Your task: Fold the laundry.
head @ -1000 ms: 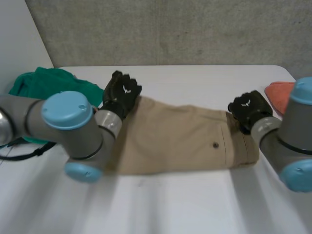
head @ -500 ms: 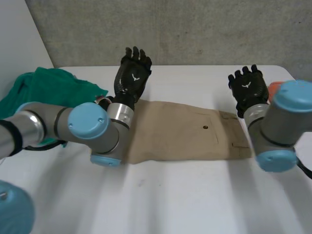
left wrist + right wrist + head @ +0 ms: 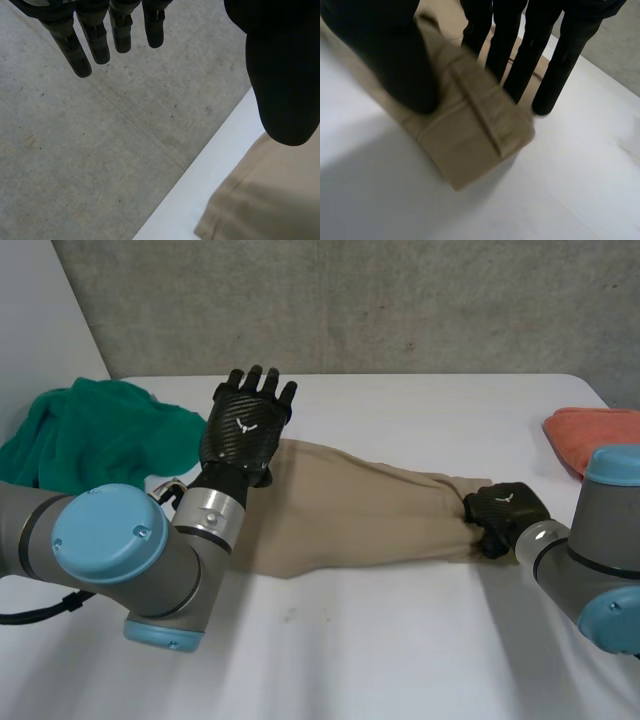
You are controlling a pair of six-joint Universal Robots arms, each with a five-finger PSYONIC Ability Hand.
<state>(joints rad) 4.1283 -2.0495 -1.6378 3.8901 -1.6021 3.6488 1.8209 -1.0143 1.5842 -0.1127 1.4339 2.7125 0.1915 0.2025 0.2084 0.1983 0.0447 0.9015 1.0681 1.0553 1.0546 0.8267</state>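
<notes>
A tan pair of trousers [image 3: 360, 515] lies folded lengthwise across the middle of the white table [image 3: 400, 650]. My left hand [image 3: 245, 430] is raised over the garment's left end, open, with its fingers [image 3: 100, 35] straight and nothing in them. Below its thumb, the left wrist view shows the tan cloth's corner [image 3: 270, 200] near the table's far edge. My right hand [image 3: 505, 512] is down at the garment's right end. There its thumb [image 3: 385, 55] lies on top of the tan waistband [image 3: 465, 130] and its fingers [image 3: 560, 60] are behind it, pinching the cloth.
A crumpled green cloth [image 3: 90, 430] lies at the table's left side, close to my left arm. An orange cloth [image 3: 590, 430] sits at the right edge. A grey wall stands behind the table's far edge.
My right hand came down from a raised, open pose onto the garment's right end and closed on it, bunching that end. My left hand stayed open and rose a little.
</notes>
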